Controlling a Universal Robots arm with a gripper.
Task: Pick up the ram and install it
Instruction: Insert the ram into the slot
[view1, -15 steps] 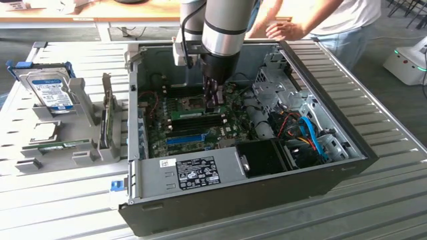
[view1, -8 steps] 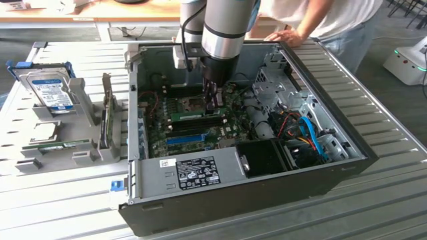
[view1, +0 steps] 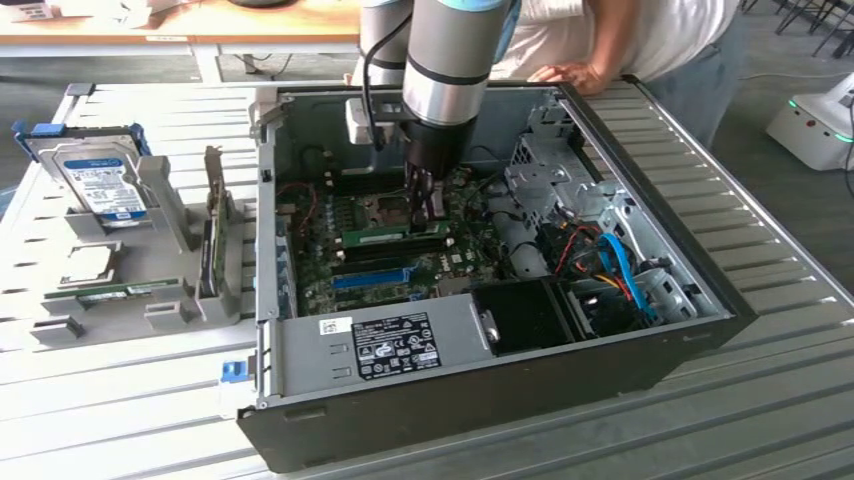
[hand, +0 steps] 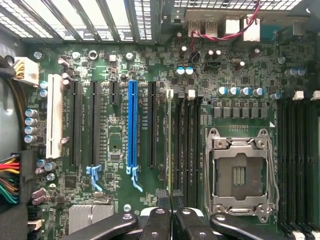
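The ram (view1: 390, 238) is a thin green stick standing on edge along a memory slot of the motherboard, inside the open computer case (view1: 667, 345). In the wrist view the ram (hand: 168, 140) shows edge-on as a narrow pale line beside the black slots. My gripper (view1: 429, 218) reaches straight down into the case over one end of the stick. In the wrist view my gripper (hand: 170, 197) has its two black fingers pressed together on that end. I cannot tell whether the stick sits fully down in the slot.
A blue slot (hand: 132, 125) and the CPU socket (hand: 239, 172) flank the memory slots. A person's hand (view1: 577, 75) rests on the case's far rim. At the exterior view's left, a grey fixture (view1: 174, 215) holds a hard drive (view1: 100, 180) and another green stick (view1: 118, 292).
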